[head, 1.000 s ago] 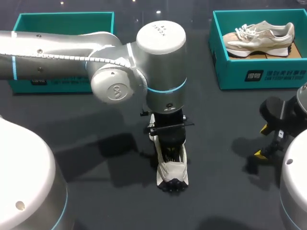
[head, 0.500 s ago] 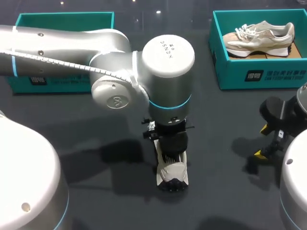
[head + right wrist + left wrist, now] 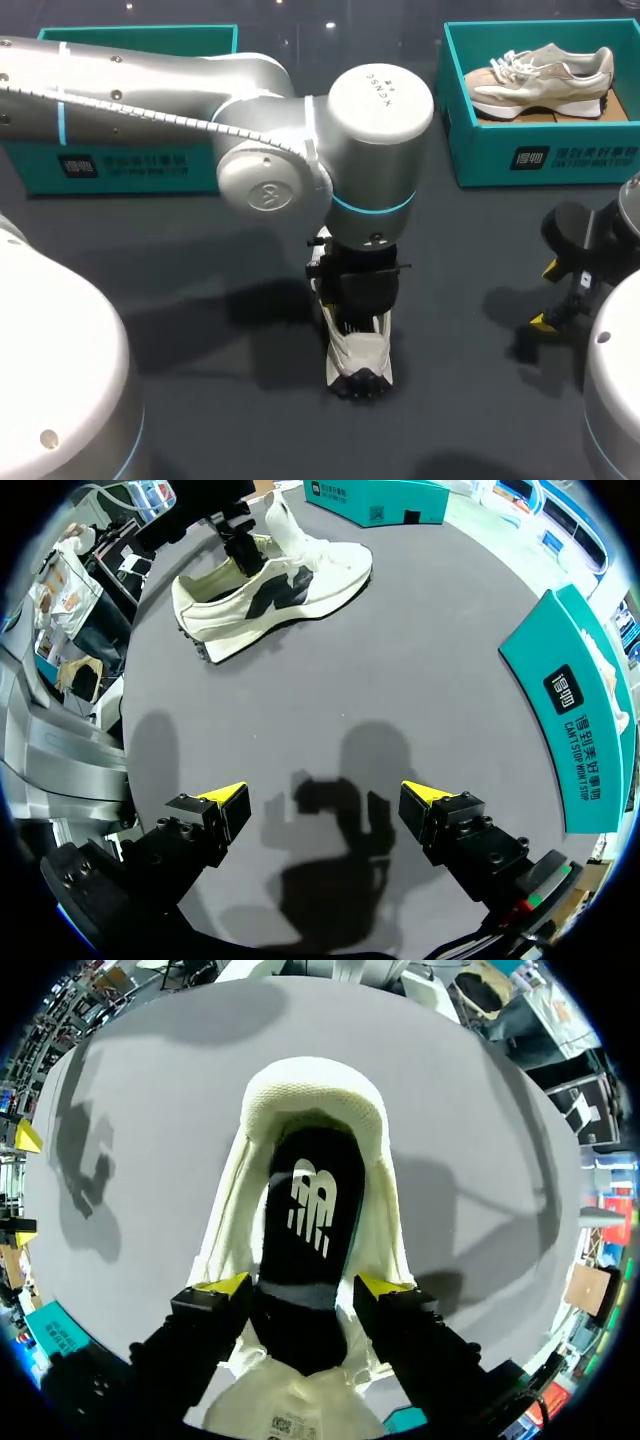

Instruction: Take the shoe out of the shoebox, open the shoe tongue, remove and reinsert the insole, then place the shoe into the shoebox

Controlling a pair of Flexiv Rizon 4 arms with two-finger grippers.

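Note:
A cream-white shoe (image 3: 360, 355) stands on the dark table near the middle, heel toward the front edge. My left gripper (image 3: 357, 318) points straight down into its opening. In the left wrist view the shoe's collar (image 3: 315, 1088) rings a black insole (image 3: 312, 1200) with a white logo, lying inside the shoe. The left gripper (image 3: 305, 1286) is open, its yellow fingertips (image 3: 226, 1285) standing on either side of the insole's front part. My right gripper (image 3: 562, 292) hangs open over bare table at the right, holding nothing, with the shoe (image 3: 270, 585) well ahead of it (image 3: 322, 796).
A teal shoebox (image 3: 500, 150) at the back right holds a second beige shoe (image 3: 540, 78). Another teal box (image 3: 120, 165) sits at the back left, partly behind my left arm. In the right wrist view the right box (image 3: 585, 715) lies beside that gripper.
The left gripper's fingers have come apart. The left arm's wrist has shifted a little to the right above the shoe. Shoe and right arm have stayed put.

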